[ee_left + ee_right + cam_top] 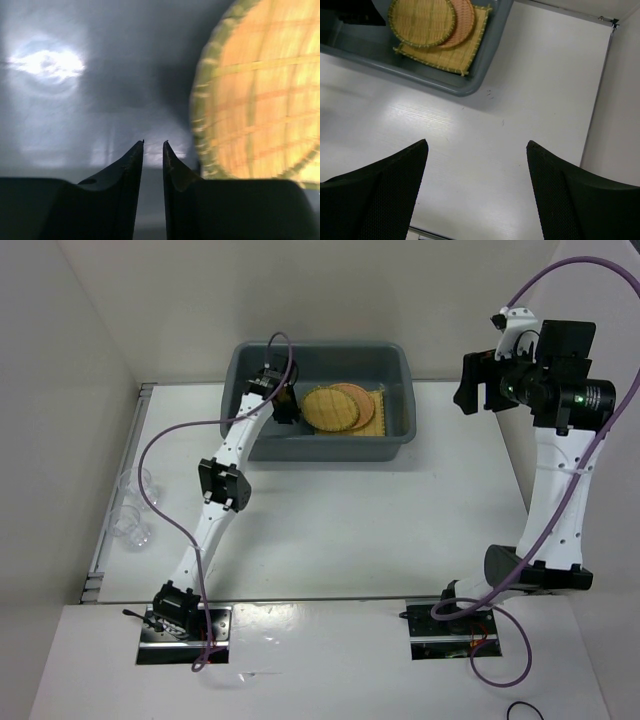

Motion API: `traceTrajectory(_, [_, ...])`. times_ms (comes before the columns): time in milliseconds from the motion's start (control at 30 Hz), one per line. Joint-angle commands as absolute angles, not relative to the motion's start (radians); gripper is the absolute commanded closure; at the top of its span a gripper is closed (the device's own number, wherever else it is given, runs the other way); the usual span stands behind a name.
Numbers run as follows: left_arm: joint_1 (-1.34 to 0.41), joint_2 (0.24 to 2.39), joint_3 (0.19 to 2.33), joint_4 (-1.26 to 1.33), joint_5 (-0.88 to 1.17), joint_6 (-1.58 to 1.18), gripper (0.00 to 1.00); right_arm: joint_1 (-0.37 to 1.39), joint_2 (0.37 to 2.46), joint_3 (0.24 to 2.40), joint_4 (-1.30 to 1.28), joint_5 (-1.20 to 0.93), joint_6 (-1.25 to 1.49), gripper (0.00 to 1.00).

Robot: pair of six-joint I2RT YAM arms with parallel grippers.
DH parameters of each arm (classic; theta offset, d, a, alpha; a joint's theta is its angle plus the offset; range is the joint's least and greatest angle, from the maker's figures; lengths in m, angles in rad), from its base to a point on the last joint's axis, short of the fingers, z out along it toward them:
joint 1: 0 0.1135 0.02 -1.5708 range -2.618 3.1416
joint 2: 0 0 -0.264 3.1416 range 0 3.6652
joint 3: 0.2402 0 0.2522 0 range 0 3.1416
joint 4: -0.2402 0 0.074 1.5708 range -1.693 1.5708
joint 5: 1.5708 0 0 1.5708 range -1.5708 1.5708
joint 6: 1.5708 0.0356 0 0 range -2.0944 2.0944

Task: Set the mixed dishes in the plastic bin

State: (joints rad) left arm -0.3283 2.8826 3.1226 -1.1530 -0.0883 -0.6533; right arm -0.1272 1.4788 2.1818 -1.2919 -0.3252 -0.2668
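Note:
The dark grey plastic bin (330,348) stands at the back centre of the table. In it lie a tan woven disc (328,410), an orange disc (357,398) partly under it, and the yellow bamboo mat (380,418) beneath both. My left gripper (286,406) is down inside the bin's left half, just left of the discs. In the left wrist view its jaws (153,142) stand a narrow gap apart with nothing between them, and the tan disc (265,100) is to the right. Two clear cups (135,481) (130,525) stand on the table's left. My right gripper (466,396) is open, empty and high.
The right wrist view looks down on bare white table between its fingers (477,143), with the bin's corner (470,87), the mat (465,50) and both discs (421,20) at top left. A blurred bright patch (45,62) lies on the bin floor. White walls enclose the table.

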Motion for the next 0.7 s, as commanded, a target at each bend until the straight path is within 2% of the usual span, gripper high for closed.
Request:
traceTrajectory(0, [-0.328,2.914,3.128,-1.059,0.035,-0.632,0.70,-0.133,1.491,2.232,-1.259,-0.318,-0.281,0.16])
traceTrajectory(300, [-0.328,2.977,3.137,-0.927,0.208,-0.706,0.63,-0.133,1.491,2.223,-1.259,-0.288,-0.281,0.16])
traceTrajectory(567, [-0.357,2.988,3.137,-0.773,0.308,-0.736,0.49,-0.133,1.473,2.194,-1.259,-0.268,-0.299,0.16])
traceTrajectory(667, [-0.367,2.977,3.137,-0.746,0.279,-0.726,0.44,-0.133,1.482,2.203,-1.259,-0.268,-0.299,0.16])
